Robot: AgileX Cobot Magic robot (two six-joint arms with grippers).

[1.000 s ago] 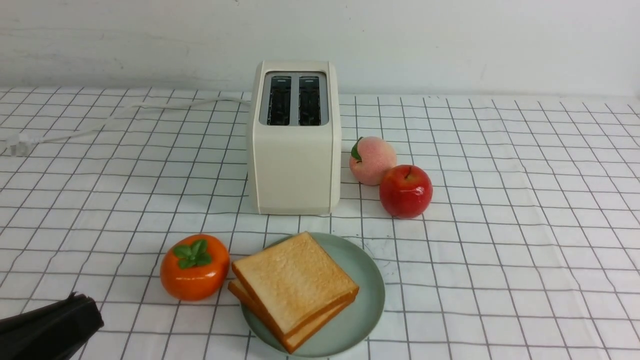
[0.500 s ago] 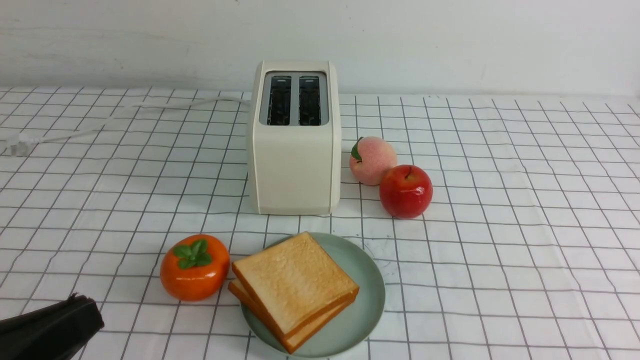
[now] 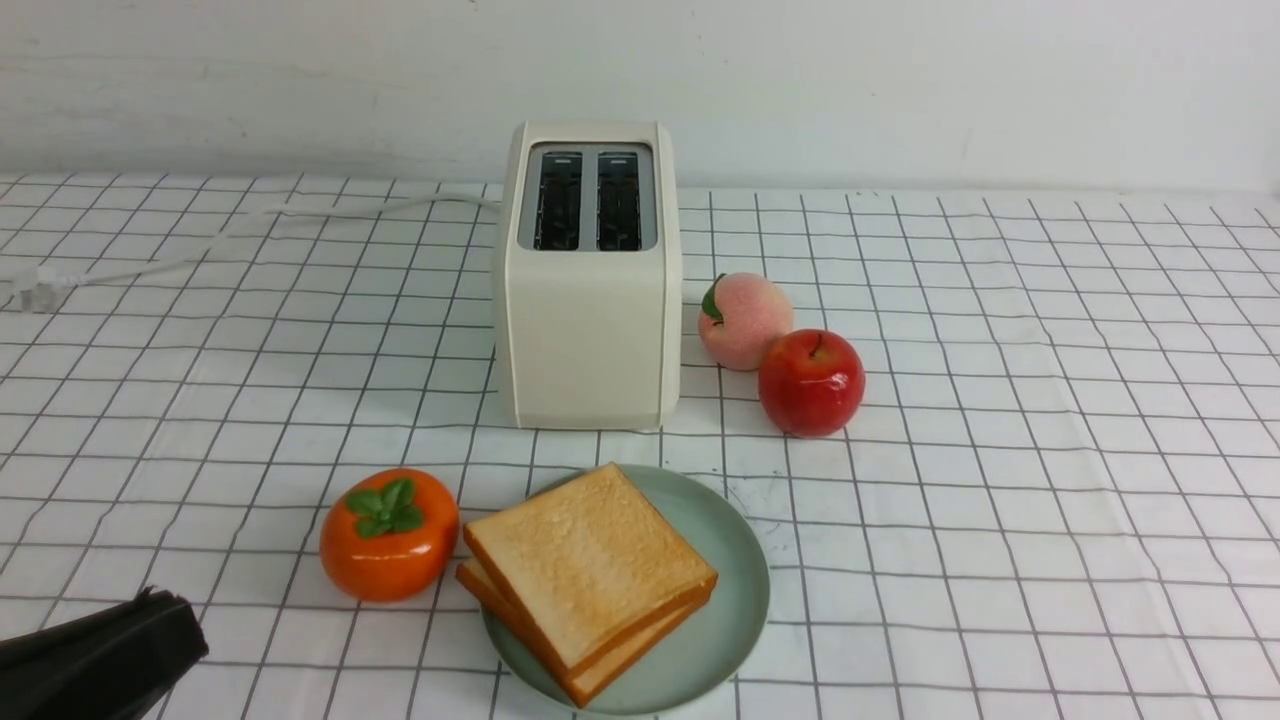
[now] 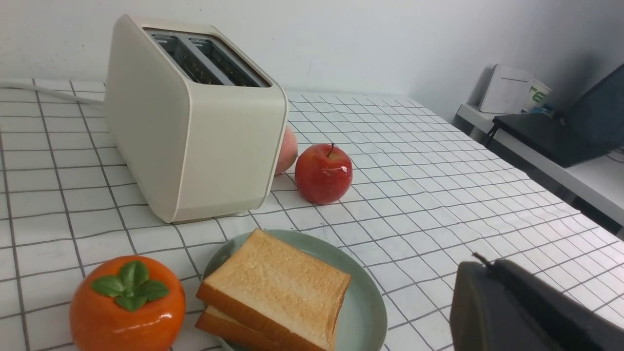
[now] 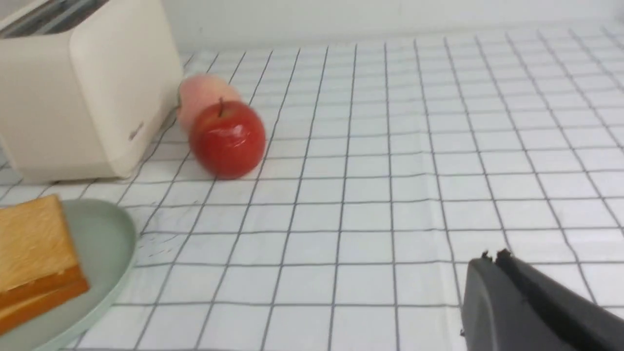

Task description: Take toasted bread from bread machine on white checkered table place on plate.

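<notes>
Two slices of toasted bread [image 3: 588,568] [image 4: 278,287] [image 5: 34,253] lie stacked on the mint-green plate [image 3: 725,610] [image 4: 363,312] [image 5: 105,243] near the front of the white checkered table [image 3: 1000,450]. Behind the plate stands the cream bread machine [image 3: 590,280] [image 4: 195,126] [image 5: 83,92], both dark slots empty. My left gripper [image 3: 150,600] [image 4: 480,263] rests shut and empty at the front left corner, away from the plate. The right gripper [image 5: 492,256] is shut with nothing in it, held well above the table to the right of the plate; the front view does not show it.
An orange persimmon [image 3: 390,535] [image 4: 127,304] sits just left of the plate. A peach [image 3: 745,322] and a red apple [image 3: 811,382] [image 5: 227,139] stand right of the toaster. Its white cord [image 3: 250,225] trails to the far left. A side desk with a laptop [image 4: 560,131] lies past the table's right edge.
</notes>
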